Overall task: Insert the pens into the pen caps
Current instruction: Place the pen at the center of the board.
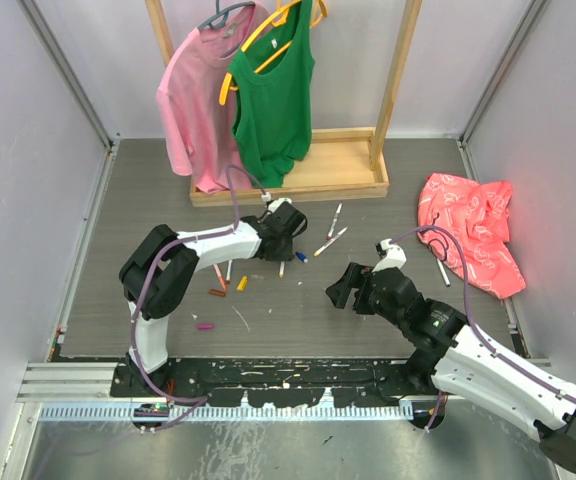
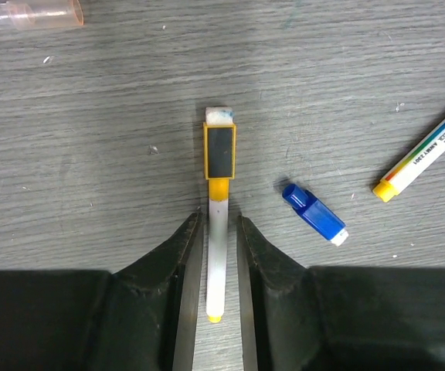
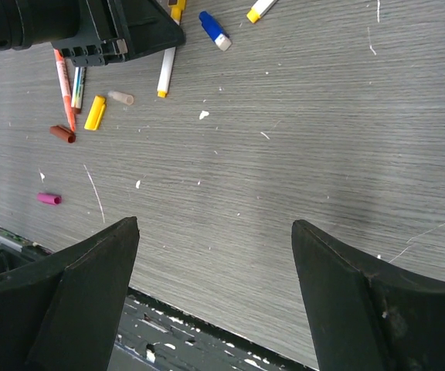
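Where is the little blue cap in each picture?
Top view: the blue cap is near the middle of the table.
Left wrist: right of centre.
Right wrist: at the top edge, left of middle.
Shared landmark: the white pen with a yellow end lies just left of it.

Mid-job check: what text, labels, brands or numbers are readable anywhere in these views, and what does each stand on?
Striped pen, right edge of the left wrist view: dark print along the barrel, too blurred to quote.
Coral cloth, top view: white markings, too small to tell whether they are letters.
Yellow-collared pen: a dark blank patch, no text.
Nothing else carries readable text.
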Robot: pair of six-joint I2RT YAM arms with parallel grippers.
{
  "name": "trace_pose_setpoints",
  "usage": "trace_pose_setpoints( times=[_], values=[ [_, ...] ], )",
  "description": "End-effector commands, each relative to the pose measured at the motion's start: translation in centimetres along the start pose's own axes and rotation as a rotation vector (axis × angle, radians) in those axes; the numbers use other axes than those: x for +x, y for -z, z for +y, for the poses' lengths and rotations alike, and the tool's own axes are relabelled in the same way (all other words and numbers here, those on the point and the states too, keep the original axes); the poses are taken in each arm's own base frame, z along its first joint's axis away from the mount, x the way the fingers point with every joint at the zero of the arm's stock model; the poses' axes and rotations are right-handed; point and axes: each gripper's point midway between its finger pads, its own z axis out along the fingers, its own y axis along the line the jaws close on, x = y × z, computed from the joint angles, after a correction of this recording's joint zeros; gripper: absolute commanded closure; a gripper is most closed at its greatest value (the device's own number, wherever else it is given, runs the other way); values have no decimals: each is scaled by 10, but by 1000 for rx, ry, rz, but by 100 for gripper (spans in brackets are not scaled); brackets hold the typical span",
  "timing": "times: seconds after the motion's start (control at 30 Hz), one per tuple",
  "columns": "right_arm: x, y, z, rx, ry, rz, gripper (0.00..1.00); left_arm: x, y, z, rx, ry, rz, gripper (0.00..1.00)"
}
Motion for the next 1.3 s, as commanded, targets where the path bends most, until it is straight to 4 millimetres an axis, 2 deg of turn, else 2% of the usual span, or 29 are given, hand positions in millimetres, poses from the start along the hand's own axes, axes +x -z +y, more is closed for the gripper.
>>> trace_pose_setpoints(
  times=[0.0, 0.23, 0.37, 0.47, 0.53, 0.73, 0.8, 1.0, 1.27],
  values=[
    [-4, 2, 15, -65, -17, -5, 15, -32, 28, -18, 67, -11, -67, 74],
    [-6, 4, 14, -56, -15, -11, 15, -71, 79, -23, 102, -52, -162, 65],
    [-6, 4, 13, -56, -17, -11, 15, -81, 105, -16, 107, -60, -196, 64],
    [-6, 4, 12, -52, -15, -12, 15, -80, 122, -5, 105, -69, -217, 64],
    [-6, 4, 12, -50, -10, -12, 15, -78, 133, 3, 107, -88, -231, 65],
    [-12, 7, 16, -47, 10, -14, 15, -62, 159, 42, 50, -128, -240, 65],
    [-21, 8, 12, -14, 20, -49, 15, -56, 169, 56, 45, -121, -246, 65],
    [-40, 16, 4, 63, 62, -104, 15, -31, 182, 94, 15, -72, -241, 65],
    [-64, 25, -10, 198, 84, -170, 15, -2, 191, 121, 3, -30, -242, 63]
  ],
)
